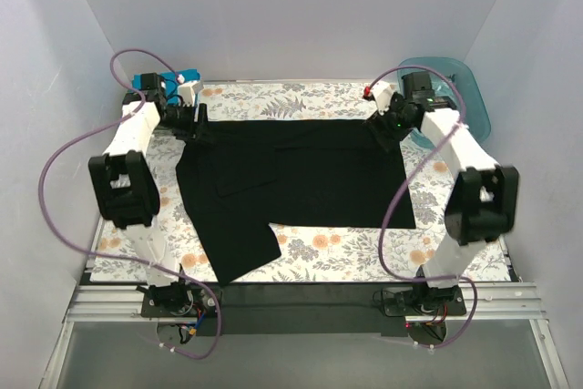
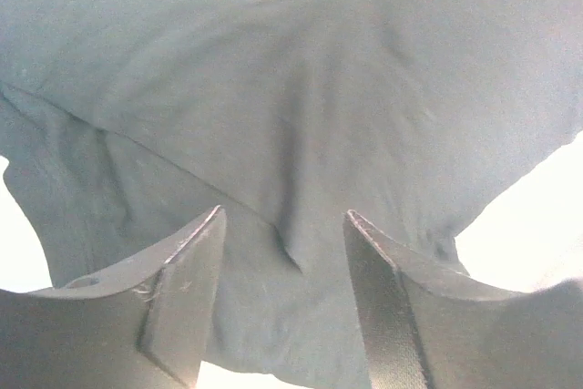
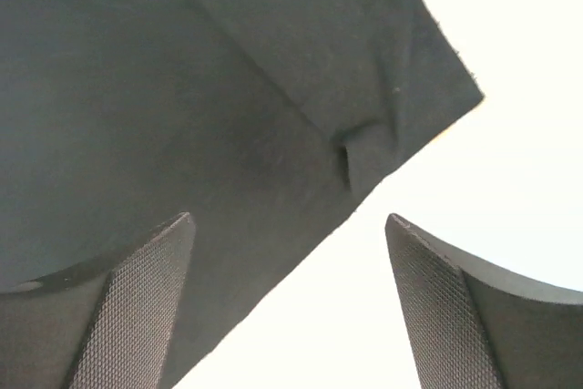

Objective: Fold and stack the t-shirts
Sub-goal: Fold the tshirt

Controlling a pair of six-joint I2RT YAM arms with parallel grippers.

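Observation:
A large black t-shirt [image 1: 301,179] lies spread on the floral tablecloth [image 1: 346,257], with one flap hanging toward the near left. My left gripper [image 1: 200,123] is at the shirt's far left corner. In the left wrist view it [image 2: 284,212] is open, with wrinkled black cloth [image 2: 301,88] under and between the fingers. My right gripper [image 1: 380,127] is at the far right corner. In the right wrist view it [image 3: 290,217] is open over the shirt's edge and corner [image 3: 182,88], holding nothing. A bit of bright blue cloth [image 1: 144,80] shows behind the left arm.
A translucent teal tub [image 1: 460,88] stands at the far right behind the right arm. White walls close in the table on three sides. The arm bases and cables sit at the near edge.

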